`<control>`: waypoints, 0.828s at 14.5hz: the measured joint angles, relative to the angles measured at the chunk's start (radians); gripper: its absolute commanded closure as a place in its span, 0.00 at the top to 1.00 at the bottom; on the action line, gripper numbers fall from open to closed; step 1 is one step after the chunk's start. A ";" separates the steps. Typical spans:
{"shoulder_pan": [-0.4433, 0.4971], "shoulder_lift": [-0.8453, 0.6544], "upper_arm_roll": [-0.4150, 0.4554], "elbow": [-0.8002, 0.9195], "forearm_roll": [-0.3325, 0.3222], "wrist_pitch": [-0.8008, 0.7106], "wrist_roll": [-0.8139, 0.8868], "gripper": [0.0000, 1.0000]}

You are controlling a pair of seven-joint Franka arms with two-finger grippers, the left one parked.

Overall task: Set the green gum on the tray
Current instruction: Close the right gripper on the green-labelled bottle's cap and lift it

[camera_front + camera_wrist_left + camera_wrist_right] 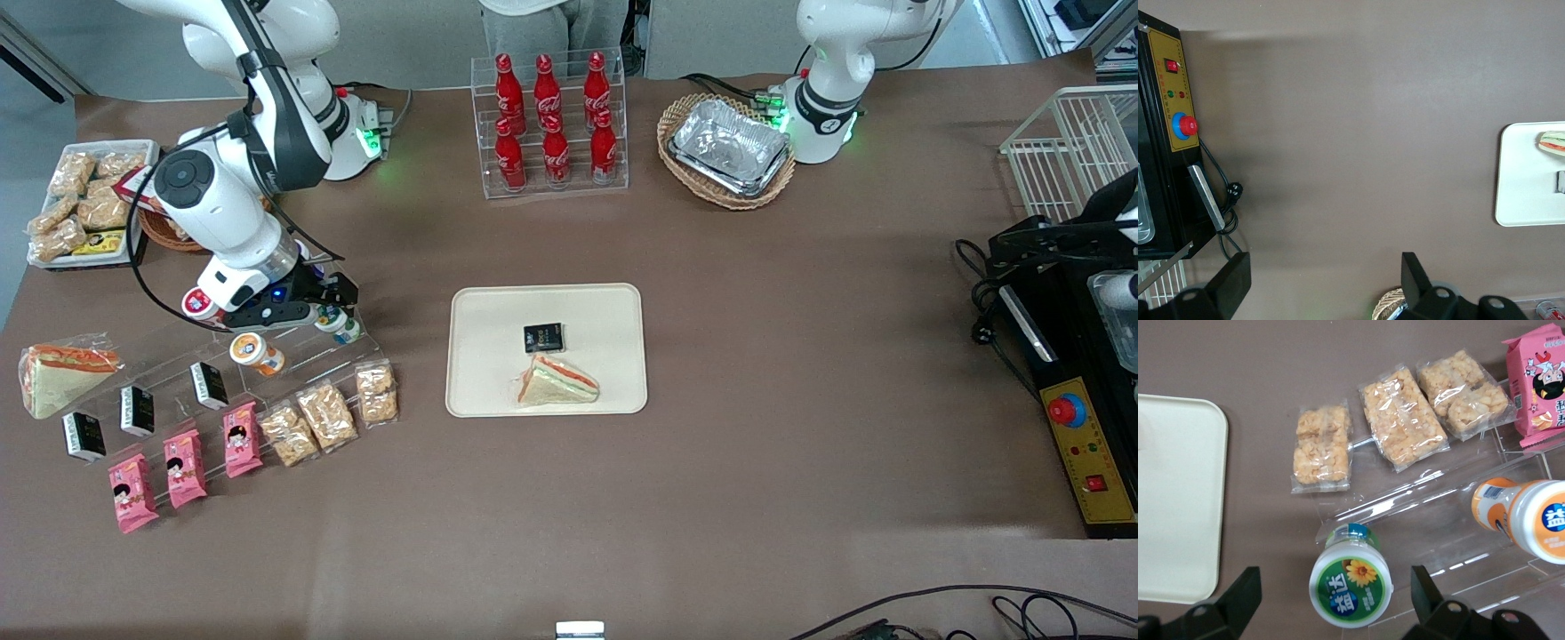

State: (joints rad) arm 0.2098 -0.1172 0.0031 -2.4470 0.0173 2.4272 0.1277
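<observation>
Right now I have the gripper (1335,603) hovering over the clear stepped display rack (267,373) at the left of the front view, fingers spread apart with the green gum (1351,583) sitting between them, untouched by either as far as I can judge. The bottle lies in the rack's middle channel with its green lid facing my wrist camera.

Just beside it in the same channel rests the orange-lidded bottle (1525,517), and one step nearer the front camera lie three bags of rice crackers (1395,420) and the pink snack packs (182,467). The tray (480,373) sits in the middle of the front view, toward the parked arm's end, already carrying a sandwich (558,382) and a small black packet (543,338).

My worry is the round, smooth bottle: if I close off-centre it may roll along the channel or squirt out of the fingers. Descending too deep could also knock a finger against the rack and shift everything on it.
</observation>
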 measured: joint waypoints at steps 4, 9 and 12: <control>0.000 0.000 -0.002 -0.035 0.000 0.043 0.000 1.00; 0.000 0.014 -0.002 -0.085 0.000 0.139 0.000 0.94; 0.000 0.030 -0.002 -0.109 0.000 0.171 0.001 0.48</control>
State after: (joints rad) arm 0.2097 -0.0873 0.0006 -2.5560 0.0173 2.5981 0.1288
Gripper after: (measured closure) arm 0.057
